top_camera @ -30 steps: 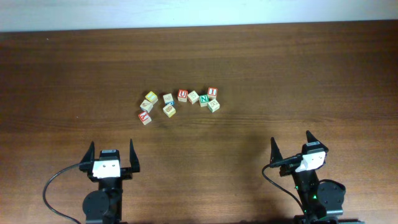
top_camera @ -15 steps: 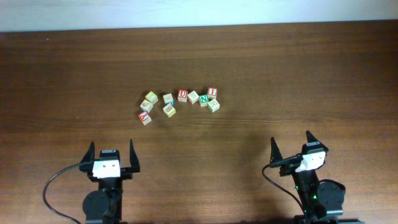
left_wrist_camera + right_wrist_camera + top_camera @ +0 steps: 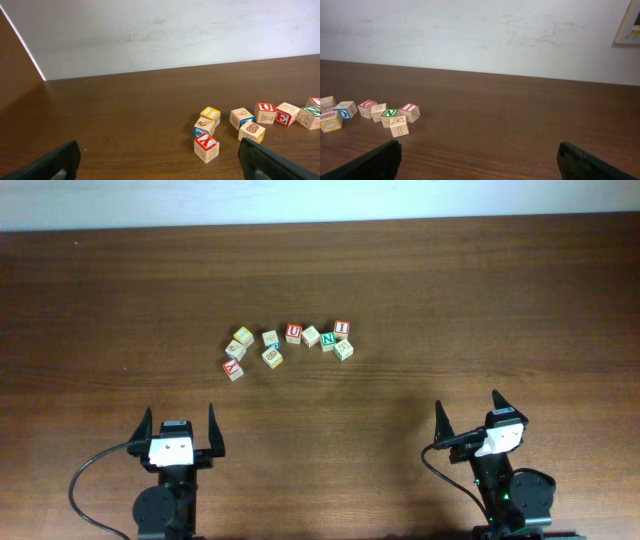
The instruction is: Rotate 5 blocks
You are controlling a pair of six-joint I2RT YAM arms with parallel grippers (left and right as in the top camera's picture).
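Observation:
The blocks lie in a loose row at mid-table. From the left they are the red-framed U block (image 3: 293,332) (image 3: 367,108), a pale block (image 3: 311,335), the green N block (image 3: 328,340) (image 3: 390,117) and the red I block (image 3: 342,329) (image 3: 410,112). A second pale block (image 3: 344,349) (image 3: 399,126) sits just in front of them. My left gripper (image 3: 179,420) (image 3: 159,150) and right gripper (image 3: 468,408) (image 3: 479,150) rest near the front edge, well short of the blocks. Both are open and hold nothing.
Left of the row sit a red Y cube (image 3: 233,368) (image 3: 206,146), a yellow-faced cube (image 3: 244,336) (image 3: 210,114) and three more cubes. A pale wall (image 3: 150,30) rises behind the table's far edge. Bare dark wood lies between the grippers and the cubes.

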